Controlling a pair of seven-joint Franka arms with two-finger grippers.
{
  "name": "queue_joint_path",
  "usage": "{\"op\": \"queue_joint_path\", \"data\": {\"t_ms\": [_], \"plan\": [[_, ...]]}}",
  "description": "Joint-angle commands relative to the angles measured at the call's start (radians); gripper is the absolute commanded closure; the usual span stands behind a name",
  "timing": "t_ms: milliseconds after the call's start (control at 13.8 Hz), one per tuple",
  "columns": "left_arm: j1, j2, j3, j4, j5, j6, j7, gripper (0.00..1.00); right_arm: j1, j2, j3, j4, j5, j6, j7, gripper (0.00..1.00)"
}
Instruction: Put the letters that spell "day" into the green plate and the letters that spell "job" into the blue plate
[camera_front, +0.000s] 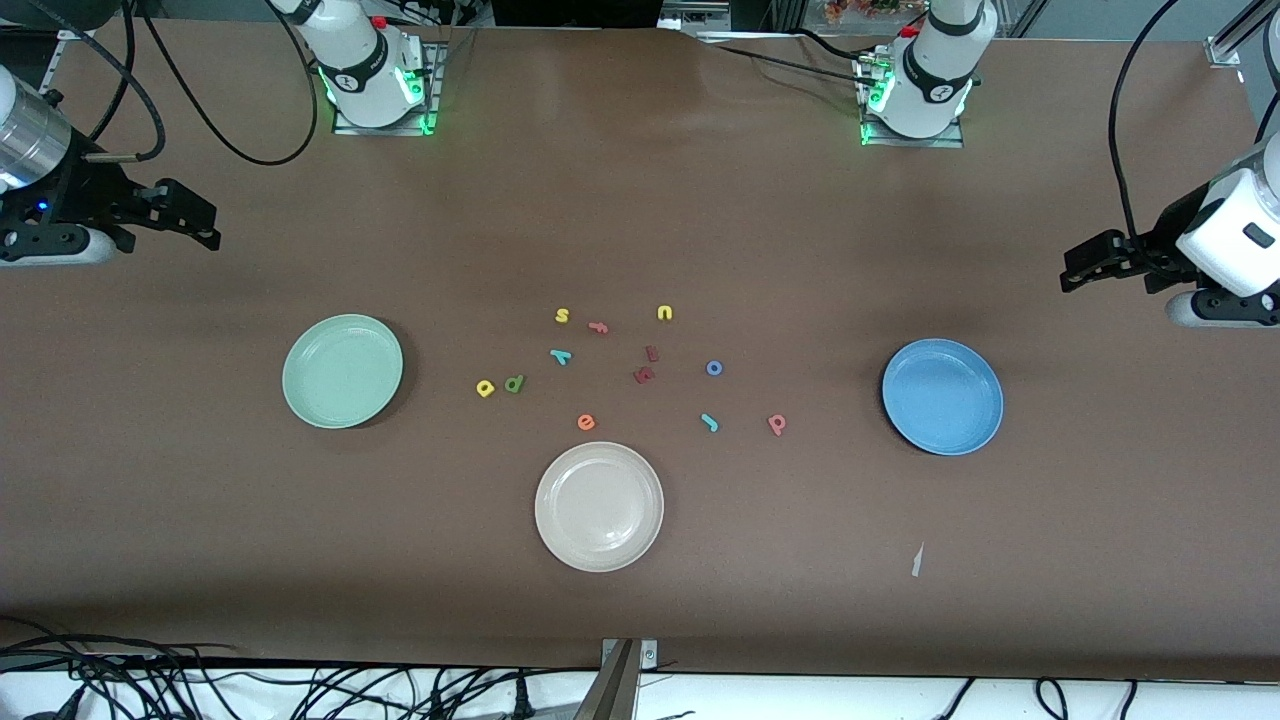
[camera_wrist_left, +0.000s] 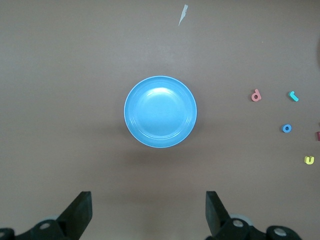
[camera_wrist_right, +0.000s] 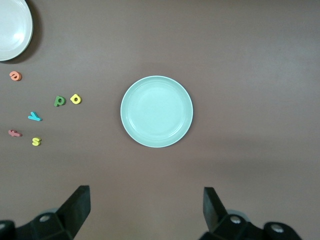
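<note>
On the brown table (camera_front: 700, 200), letters lie seemingly loose between green plate (camera_front: 342, 371) and blue plate (camera_front: 942, 396); both tools gape, waiting.

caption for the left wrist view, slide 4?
Open left end effector hovers above the empty blue plate, foam letters scattered beside it.

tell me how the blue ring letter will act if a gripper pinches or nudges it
The blue ring letter lies flat, so it probably slides rather than rolls. It looks tiny and thin, so likely light and hard to pinch. It looks like foam, so it may squash.
</note>
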Motion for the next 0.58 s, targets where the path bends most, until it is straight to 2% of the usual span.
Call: {"op": "queue_joint_path", "data": {"t_ms": [0,145,362,507], "plan": [[0.003,-0.002,0.000,0.003,-0.017,0.000,0.020,0.00,0.001,-0.010,0.005,-0.002,-0.013,-0.010,0.001,0.00],[0.005,-0.002,0.000,0.004,-0.013,0.000,0.020,0.00,0.004,-0.008,0.005,0.003,-0.016,-0.007,0.000,0.00],[0.000,0.000,-0.002,0.003,-0.003,0.001,0.018,0.00,0.009,0.044,0.006,0.057,-0.033,-0.011,-0.003,0.00],[0.020,0.054,0.004,0.013,-0.040,0.001,0.013,0.00,0.047,0.080,0.006,0.054,-0.037,-0.013,-0.006,0.00]]}}
